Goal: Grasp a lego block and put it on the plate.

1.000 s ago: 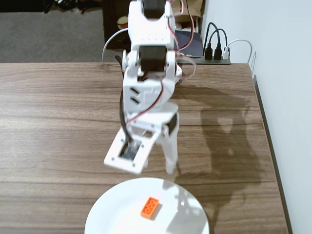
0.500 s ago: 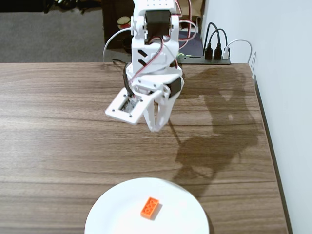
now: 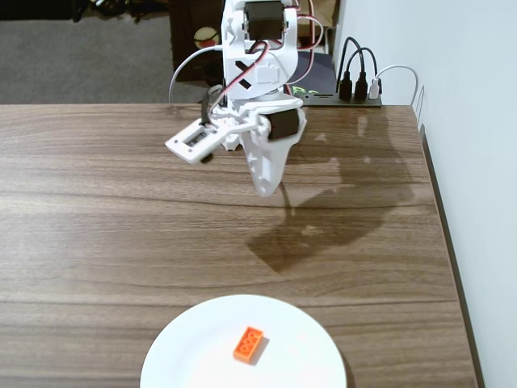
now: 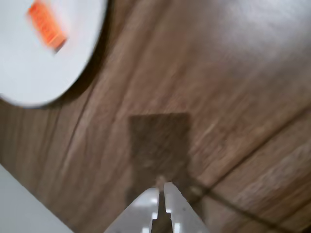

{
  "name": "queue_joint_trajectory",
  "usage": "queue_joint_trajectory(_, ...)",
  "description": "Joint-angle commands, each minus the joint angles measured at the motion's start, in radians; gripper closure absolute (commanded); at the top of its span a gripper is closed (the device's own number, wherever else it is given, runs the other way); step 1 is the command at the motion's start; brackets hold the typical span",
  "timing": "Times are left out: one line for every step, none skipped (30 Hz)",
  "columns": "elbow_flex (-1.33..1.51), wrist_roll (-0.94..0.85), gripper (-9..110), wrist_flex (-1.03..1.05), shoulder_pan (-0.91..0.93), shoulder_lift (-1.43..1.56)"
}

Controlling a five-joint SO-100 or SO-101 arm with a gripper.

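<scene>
Lego block (image 3: 249,344): orange, studs up, lying flat on the plate, slightly right of the plate's middle in the fixed view; in the wrist view blurred, near the top left corner (image 4: 46,25), also on the plate.
Plate (image 3: 194,347): white, round, glossy, at the near edge of the desk in the fixed view, partly cut off by the bottom border; in the wrist view only a curved part seen at upper left (image 4: 73,63).
Gripper (image 4: 161,190): white, raised above the desk, well apart from the plate and the block; in the fixed view tip pointing down toward the wood (image 3: 266,187).
Jaws: tips nearly together in the wrist view, only a thin slit between them, nothing held.
Desk (image 3: 97,210): dark wood grain, bearing the plate; dark shadow of the arm (image 3: 315,234) cast right of and below the gripper.
Behind the arm: black cables (image 3: 353,69) plugged in by the white wall (image 3: 468,121), at the far right corner.
</scene>
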Motion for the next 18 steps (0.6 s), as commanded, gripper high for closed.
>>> queue_joint_trajectory(0.035,0.075,101,-0.017,0.008,0.081)
queue_joint_trajectory(0.058,0.107,101,-0.021,0.012,0.109)
queue_joint_trajectory(0.081,0.141,101,-0.026,0.02,0.138)
queue_joint_trajectory(0.104,0.175,101,-0.029,0.029,0.172)
queue_joint_trajectory(0.123,0.201,101,-0.029,0.034,0.201)
queue_joint_trajectory(0.14,0.224,101,-0.029,0.038,0.23)
queue_joint_trajectory(0.156,0.242,101,-0.029,0.038,0.258)
queue_joint_trajectory(0.175,0.258,101,-0.028,0.038,0.291)
queue_joint_trajectory(0.189,0.268,101,-0.023,0.038,0.322)
queue_joint_trajectory(0.202,0.278,101,-0.015,0.04,0.354)
queue_joint_trajectory(0.213,0.285,101,-0.006,0.041,0.39)
queue_joint_trajectory(0.224,0.291,101,0.005,0.043,0.419)
queue_joint_trajectory(0.233,0.299,101,0.015,0.044,0.446)
queue_joint_trajectory(0.241,0.308,101,0.029,0.048,0.476)
queue_joint_trajectory(0.249,0.316,101,0.038,0.051,0.497)
queue_joint_trajectory(0.253,0.324,101,0.048,0.052,0.517)
queue_joint_trajectory(0.259,0.331,101,0.058,0.054,0.538)
queue_joint_trajectory(0.265,0.336,101,0.066,0.057,0.557)
